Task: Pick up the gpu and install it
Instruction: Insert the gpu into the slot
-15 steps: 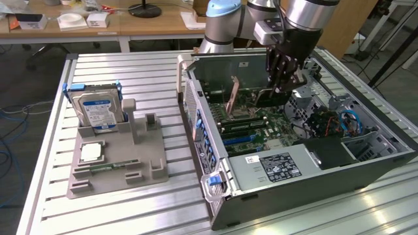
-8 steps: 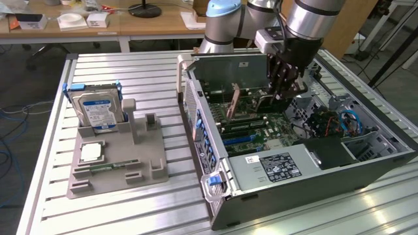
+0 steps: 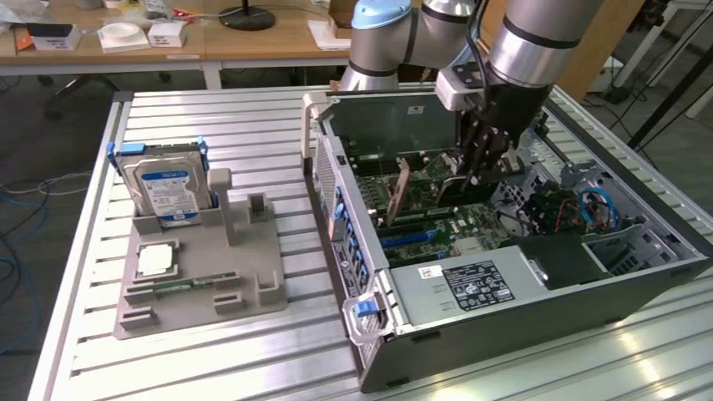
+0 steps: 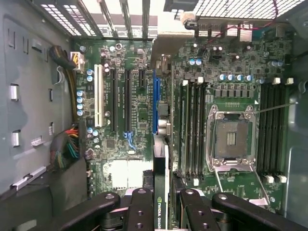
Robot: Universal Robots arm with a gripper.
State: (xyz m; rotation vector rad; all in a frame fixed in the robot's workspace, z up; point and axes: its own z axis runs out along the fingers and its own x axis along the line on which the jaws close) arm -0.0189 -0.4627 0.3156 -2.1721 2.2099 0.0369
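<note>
Down inside the open computer case (image 3: 535, 330), which lies on its side on the slatted surface (image 3: 223, 125). Clenched in the end effector (image 3: 482, 163): the gpu (image 3: 455, 190) — held on edge, flat faces upright, lower edge toward the motherboard (image 3: 446, 221). Cannot tell from the exterior view whether touching the board or just above it.

From the wrist, seen edge-on: a thin dark strip of gpu (image 4: 161, 163) between the black fingers (image 4: 139, 211) of the end effector (image 4: 164, 207), NVIDIA lettering on the upper edge. Long axis in line with the blue slot (image 4: 155, 101) just ahead, parallel to the memory slots (image 4: 192, 125), far end toward the slotted rear wall (image 4: 125, 17) of the case. Open processor socket (image 4: 231, 139) off to one side.

Added by the exterior view — well apart toward its left, a grey holder (image 3: 240, 276) carrying an upright hard drive (image 3: 167, 185), a processor (image 3: 156, 259) and a memory stick (image 3: 184, 284).
</note>
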